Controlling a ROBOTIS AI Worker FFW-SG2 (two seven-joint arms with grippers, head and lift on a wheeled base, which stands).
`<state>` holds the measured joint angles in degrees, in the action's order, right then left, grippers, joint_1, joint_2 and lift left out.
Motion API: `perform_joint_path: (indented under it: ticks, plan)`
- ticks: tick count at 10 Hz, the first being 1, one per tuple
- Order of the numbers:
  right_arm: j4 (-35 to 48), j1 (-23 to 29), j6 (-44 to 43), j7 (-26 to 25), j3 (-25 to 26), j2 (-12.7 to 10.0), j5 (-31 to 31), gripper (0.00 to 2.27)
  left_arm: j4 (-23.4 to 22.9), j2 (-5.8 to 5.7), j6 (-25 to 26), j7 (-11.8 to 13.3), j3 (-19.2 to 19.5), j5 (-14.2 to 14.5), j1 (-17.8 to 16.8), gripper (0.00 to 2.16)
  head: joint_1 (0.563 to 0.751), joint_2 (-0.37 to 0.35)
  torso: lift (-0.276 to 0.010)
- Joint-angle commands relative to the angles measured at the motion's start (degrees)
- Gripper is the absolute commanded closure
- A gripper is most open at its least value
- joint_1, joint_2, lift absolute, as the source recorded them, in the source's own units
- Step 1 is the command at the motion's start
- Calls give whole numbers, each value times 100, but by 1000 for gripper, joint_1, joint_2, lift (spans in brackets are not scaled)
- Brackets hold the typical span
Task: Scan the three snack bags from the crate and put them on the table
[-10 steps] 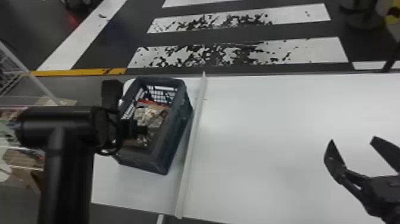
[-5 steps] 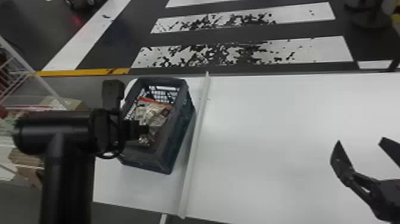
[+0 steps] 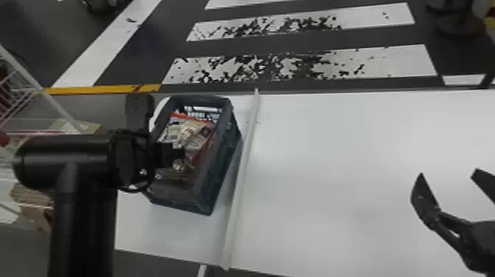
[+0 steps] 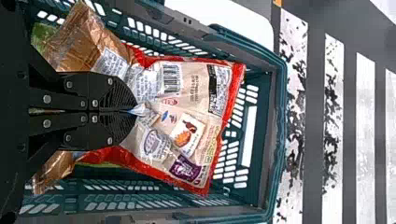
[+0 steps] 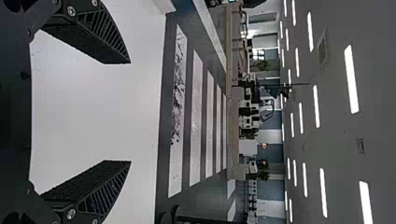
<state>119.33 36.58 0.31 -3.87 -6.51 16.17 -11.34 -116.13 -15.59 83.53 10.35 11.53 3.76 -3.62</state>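
Observation:
Over the near part of the dark crate hangs my left gripper. In the left wrist view the left gripper is shut on the pinched middle of a red-edged snack bag, which lies inside the crate. A brown snack bag and a bit of green packaging lie partly beneath it. My right gripper stands at the right side above the white table; in the right wrist view the right gripper is open with nothing between its fingers.
A pale strip runs along the table just right of the crate. Cardboard boxes and a white wire rack stand beyond the table's left edge. Striped floor lies past the far edge.
The head view has shifted slightly, moving the crate and table a little to the right in it. The left gripper stays over the crate, and the right one remains open.

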Motion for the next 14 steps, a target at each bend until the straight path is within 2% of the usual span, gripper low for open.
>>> perform_joint_path:
  ticks: [1,3,7,9,14]
  plan:
    - [-7,-10,0,0,1,-8,0,124,-111,13,10,2,-11,81,1,2057,695,241,-94]
    - [-24,-28,0,0,10,0,-9,124,-278,57,10,-68,-46,72,28,2057,695,227,-94]
    - [-95,-63,0,0,1,0,0,124,-595,21,28,-173,-2,63,177,2057,695,219,-94]
    - [-95,-72,0,0,1,-8,0,124,-762,13,45,-305,7,19,239,2057,695,226,-94]
    - [-33,-10,-17,0,1,-8,0,124,-1139,21,63,-340,130,81,370,2057,695,234,-94]
